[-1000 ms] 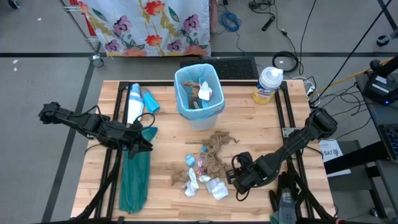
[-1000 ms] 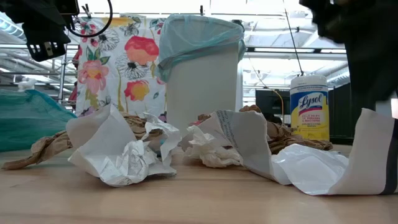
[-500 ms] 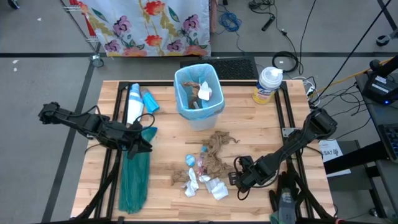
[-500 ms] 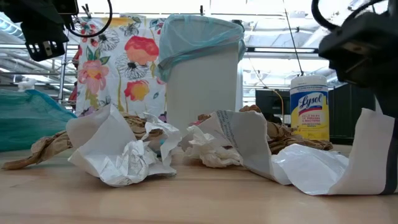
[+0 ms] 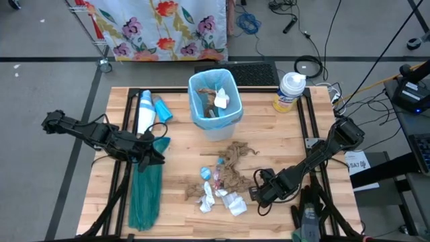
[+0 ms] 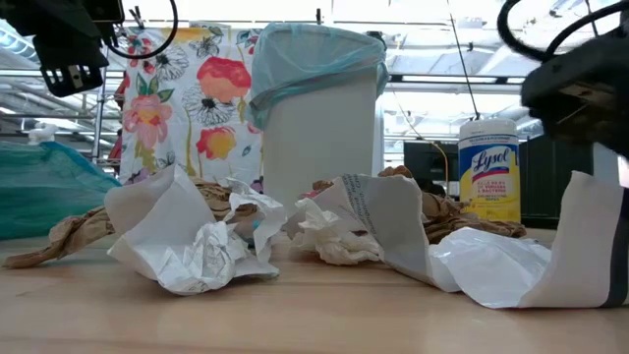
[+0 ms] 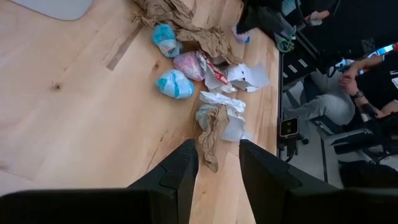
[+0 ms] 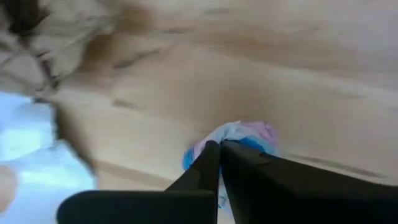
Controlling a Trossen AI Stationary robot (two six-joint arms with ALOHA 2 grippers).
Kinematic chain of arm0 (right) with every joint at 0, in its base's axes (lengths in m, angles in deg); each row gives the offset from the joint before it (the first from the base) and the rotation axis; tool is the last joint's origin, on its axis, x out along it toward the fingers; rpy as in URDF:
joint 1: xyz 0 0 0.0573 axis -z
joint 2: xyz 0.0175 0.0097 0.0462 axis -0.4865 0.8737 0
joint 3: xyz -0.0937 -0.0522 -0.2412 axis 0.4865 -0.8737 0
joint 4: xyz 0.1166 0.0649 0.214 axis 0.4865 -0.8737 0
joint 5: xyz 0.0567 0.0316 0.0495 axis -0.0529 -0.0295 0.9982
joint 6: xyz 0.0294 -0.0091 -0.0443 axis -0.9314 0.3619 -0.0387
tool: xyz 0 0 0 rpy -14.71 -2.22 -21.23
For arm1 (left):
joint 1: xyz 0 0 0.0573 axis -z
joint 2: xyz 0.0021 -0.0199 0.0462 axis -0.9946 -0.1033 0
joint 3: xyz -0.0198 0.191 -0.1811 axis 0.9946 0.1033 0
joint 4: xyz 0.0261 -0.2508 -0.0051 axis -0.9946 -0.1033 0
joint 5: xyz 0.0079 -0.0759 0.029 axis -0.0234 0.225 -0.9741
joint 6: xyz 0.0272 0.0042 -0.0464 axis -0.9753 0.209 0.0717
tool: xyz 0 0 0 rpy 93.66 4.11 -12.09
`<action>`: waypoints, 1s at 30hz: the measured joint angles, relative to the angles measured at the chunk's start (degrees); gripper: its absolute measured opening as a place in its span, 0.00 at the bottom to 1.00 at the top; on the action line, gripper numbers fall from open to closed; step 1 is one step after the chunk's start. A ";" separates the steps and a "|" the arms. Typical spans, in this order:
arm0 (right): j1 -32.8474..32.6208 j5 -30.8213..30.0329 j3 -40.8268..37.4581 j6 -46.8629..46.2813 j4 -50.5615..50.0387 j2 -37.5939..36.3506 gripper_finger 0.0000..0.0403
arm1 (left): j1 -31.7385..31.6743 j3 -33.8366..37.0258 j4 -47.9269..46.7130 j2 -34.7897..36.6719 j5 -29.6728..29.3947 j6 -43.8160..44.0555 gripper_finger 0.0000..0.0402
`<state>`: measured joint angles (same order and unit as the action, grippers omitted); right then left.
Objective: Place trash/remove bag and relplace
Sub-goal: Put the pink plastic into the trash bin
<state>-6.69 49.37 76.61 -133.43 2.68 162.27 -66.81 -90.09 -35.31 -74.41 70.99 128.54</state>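
Right gripper is pinched onto 1 pink-and-blue scrap at the trash pile's edge. Left gripper hovers parted over the table. Behind — 1 bin, its pale blue bag fitted.

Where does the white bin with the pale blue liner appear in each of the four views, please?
High view: white bin at the table's far middle, trash inside.
Low view: bin upright at centre, behind the trash pile.
Left wrist view: its base just shows at the top left edge.
Right wrist view: not in it.
Shared landmark: the Lysol canister beside the bin.
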 joint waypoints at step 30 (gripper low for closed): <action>21.10 -29.53 51.32 39.77 -49.17 -6.30 0.00 | 0.02 0.00 -0.03 0.00 -3.63 0.19 0.31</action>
<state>14.41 19.83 127.93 -93.65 -46.49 155.97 -66.79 -90.09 -35.34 -74.41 67.36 128.72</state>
